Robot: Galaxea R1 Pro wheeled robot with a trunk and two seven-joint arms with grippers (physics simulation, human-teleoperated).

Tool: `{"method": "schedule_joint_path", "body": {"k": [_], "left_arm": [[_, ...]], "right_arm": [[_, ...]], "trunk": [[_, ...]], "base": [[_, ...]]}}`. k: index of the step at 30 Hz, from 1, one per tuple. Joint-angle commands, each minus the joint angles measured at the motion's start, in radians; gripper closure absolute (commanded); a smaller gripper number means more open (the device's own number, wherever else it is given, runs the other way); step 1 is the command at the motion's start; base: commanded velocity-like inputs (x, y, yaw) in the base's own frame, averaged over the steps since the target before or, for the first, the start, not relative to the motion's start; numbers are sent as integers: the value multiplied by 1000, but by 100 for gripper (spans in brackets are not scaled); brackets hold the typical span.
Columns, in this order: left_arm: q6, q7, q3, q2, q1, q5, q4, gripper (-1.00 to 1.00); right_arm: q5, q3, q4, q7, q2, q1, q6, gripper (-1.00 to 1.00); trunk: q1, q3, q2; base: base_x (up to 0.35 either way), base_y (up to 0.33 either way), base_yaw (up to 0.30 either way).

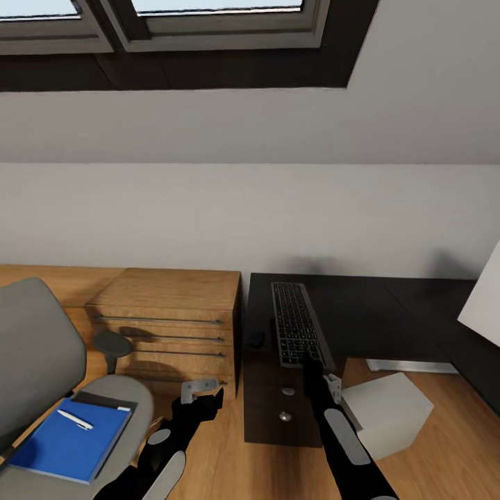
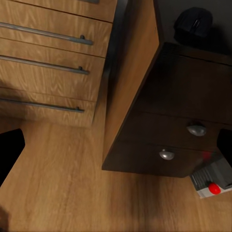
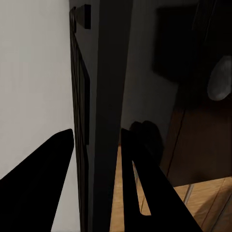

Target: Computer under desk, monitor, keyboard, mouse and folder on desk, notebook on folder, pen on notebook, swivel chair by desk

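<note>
right jaws (image 1: 314,366): i've got them clamped on the keyboard (image 1: 295,321) near end, to position it on the tabletop (image 1: 368,312)
left jaws (image 1: 201,394): released, idle

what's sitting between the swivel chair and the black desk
In the head view, the light wooden dresser with long bar handles stands between the swivel chair and the desk, with the left gripper hanging over the floor in front of it.

The keyboard (image 1: 296,323) lies on the surface (image 1: 368,312), with the mouse (image 1: 256,339) just left of it near the left edge. The computer (image 1: 387,413) stands on the floor under the surface, to the right. The dresser (image 1: 173,323) stands left of the surface. Far left, the swivel chair (image 1: 42,361) carries the folder (image 1: 66,437), the pen (image 1: 75,419) on top.
</note>
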Motion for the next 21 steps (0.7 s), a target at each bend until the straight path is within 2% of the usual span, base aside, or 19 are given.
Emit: {"method": "schedule_joint_path", "body": {"k": [1, 5, 9, 14, 21], "left_arm": [[2, 9, -4, 1, -1, 7, -2, -100], [2, 9, -5, 0, -1, 6, -2, -100], [2, 9, -4, -11, -1, 4, -1, -100], [1, 9, -3, -22, -1, 2, 0, -100], [1, 9, -3, -23, -1, -1, 0, -100]], "right_arm": [[-11, -1, 0, 6, 1, -1, -1, 100], [-13, -1, 1, 6, 1, -1, -1, 100], [-14, -1, 2, 6, 1, -1, -4, 100], [-15, -1, 2, 3, 1, -1, -76, 100], [-15, -1, 2, 1, 1, -1, -114, 100]], "trunk": [[4, -4, -8], [19, -17, -36], [35, -29, -64], [54, -45, -99], [81, -67, -148]], "base": [[0, 0, 0], [0, 0, 0], [0, 0, 0], [0, 0, 0], [0, 0, 0]]}}
